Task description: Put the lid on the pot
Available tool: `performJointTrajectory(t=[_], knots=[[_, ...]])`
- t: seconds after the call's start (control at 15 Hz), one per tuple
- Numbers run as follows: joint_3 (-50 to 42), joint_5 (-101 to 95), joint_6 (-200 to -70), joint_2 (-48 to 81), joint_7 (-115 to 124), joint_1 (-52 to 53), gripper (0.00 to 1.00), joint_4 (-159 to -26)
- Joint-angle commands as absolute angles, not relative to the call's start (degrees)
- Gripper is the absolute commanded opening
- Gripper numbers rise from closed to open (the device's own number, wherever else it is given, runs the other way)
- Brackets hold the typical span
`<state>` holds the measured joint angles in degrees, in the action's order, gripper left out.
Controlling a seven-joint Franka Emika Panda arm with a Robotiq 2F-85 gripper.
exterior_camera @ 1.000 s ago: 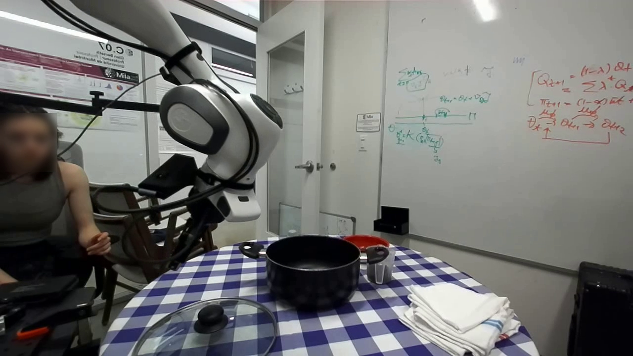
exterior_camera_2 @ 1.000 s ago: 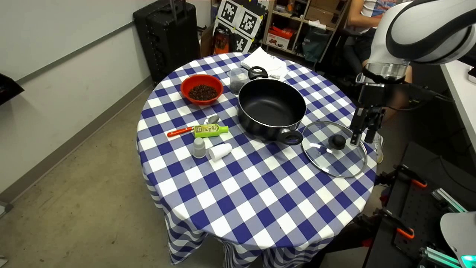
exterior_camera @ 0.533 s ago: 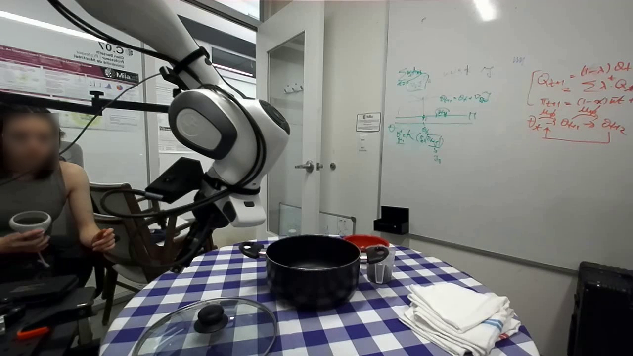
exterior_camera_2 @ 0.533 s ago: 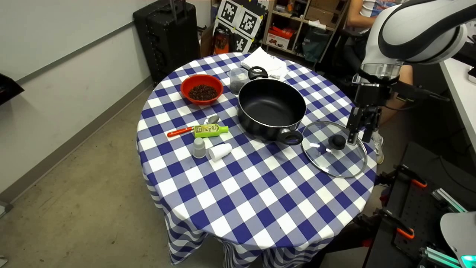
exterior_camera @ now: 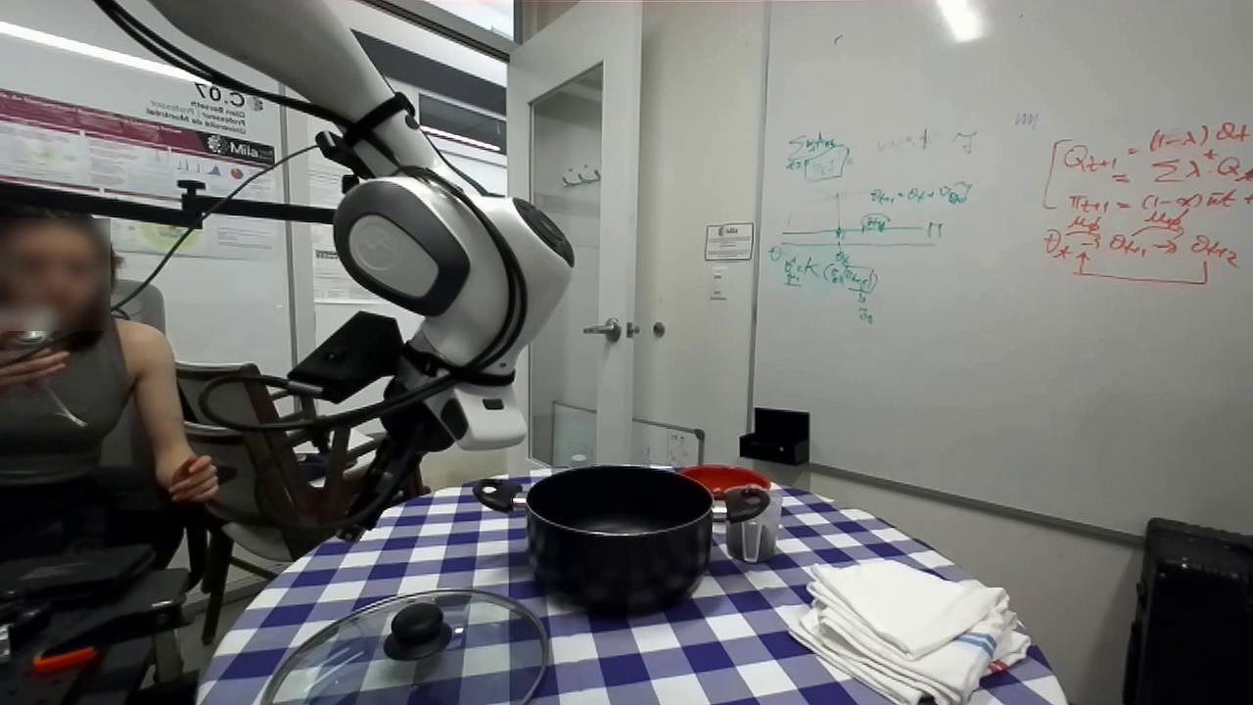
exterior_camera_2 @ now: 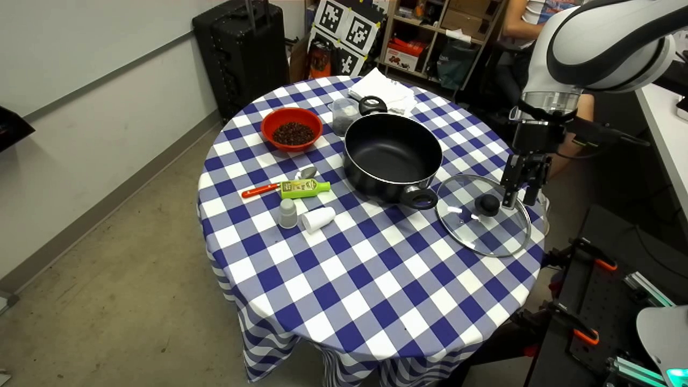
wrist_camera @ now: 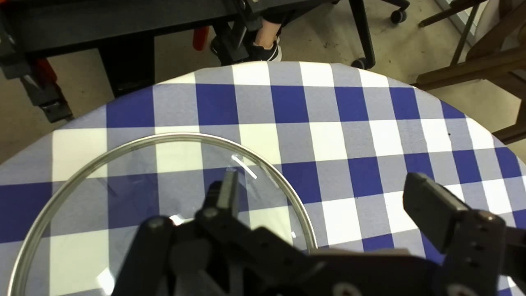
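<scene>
The glass lid lies flat on the checked tablecloth with its dark knob up. It also shows in an exterior view and in the wrist view, where my gripper hides the knob. The black pot stands upright and uncovered beside the lid, also seen in an exterior view. My gripper is open and empty. It hovers above the lid's outer side, off to one side of the knob. In the wrist view my gripper has one finger over the lid and the other over bare cloth.
A red bowl of dark bits and a clear cup stand by the pot. Folded white cloths lie near it. A green bottle, a grey shaker and a white cup lie or stand further along.
My arm has moved slightly, bringing the gripper closer to the lid's knob; over the last half second it has stayed still. Lid and pot have not moved. The seated person has raised a hand controller.
</scene>
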<state>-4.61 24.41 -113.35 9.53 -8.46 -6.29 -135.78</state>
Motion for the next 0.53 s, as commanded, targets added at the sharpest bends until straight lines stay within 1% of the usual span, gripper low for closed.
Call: performJointTrajectory(t=[0.0,0.13,0.47], knots=[[-4.45,24.33,-113.26,9.56,-8.42,-6.47,1.0,-135.69],[-4.48,24.76,-115.69,10.91,-6.52,-6.24,1.0,-135.53],[-4.64,25.43,-127.84,15.46,0.87,-6.09,1.0,-135.97]])
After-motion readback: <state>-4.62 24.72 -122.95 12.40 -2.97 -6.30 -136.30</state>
